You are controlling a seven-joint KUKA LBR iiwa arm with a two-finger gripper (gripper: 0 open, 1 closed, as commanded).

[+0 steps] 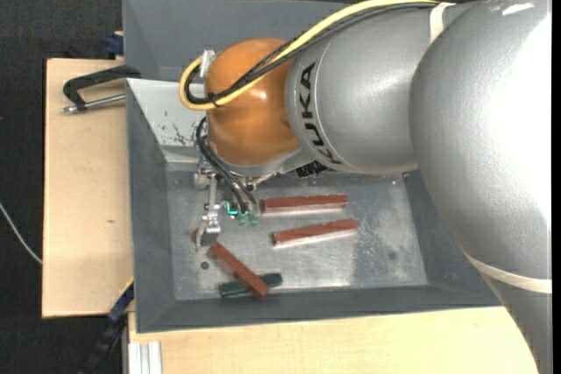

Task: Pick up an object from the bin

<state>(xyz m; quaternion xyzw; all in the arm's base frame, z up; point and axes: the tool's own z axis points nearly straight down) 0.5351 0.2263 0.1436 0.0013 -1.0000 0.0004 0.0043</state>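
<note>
The KUKA arm (pixel 377 92) comes in from the right of the frame and covers the upper middle of the grey metal bin (pixel 147 215). Its rounded orange cover (pixel 250 109) hangs over the bin's upper left part, and a yellow cable (pixel 351 13) loops across the top of it. Below the cover the pincer (pixel 210 225) reaches down over the left-centre of the bin floor. Whether it is released or clenched cannot be told, since its tip is small and lost among the metal parts about it.

The thing nearest to it is a slanted red-brown bar (pixel 237 267). It lies just below the pincer and runs from upper left to lower right, toward the bin's lower wall. Its upper end is close under the pincer; whether the two touch cannot be told. The bar's lower end lies across a dark green pen-like stick (pixel 273 279) that rests near the lower wall.

A small reddish bit (pixel 196 236) shows just left of the pincer's tip. A small teal spot (pixel 242 213) shows just to its right; whether that belongs to the robot or lies loose is unclear.

Further right, in the middle of the floor, lie two more red-brown bars, nearly level and one above the other: the upper bar (pixel 307 203) and the lower bar (pixel 316 232). They run side by side without touching, and the upper bar's left end is near the teal spot.
</note>
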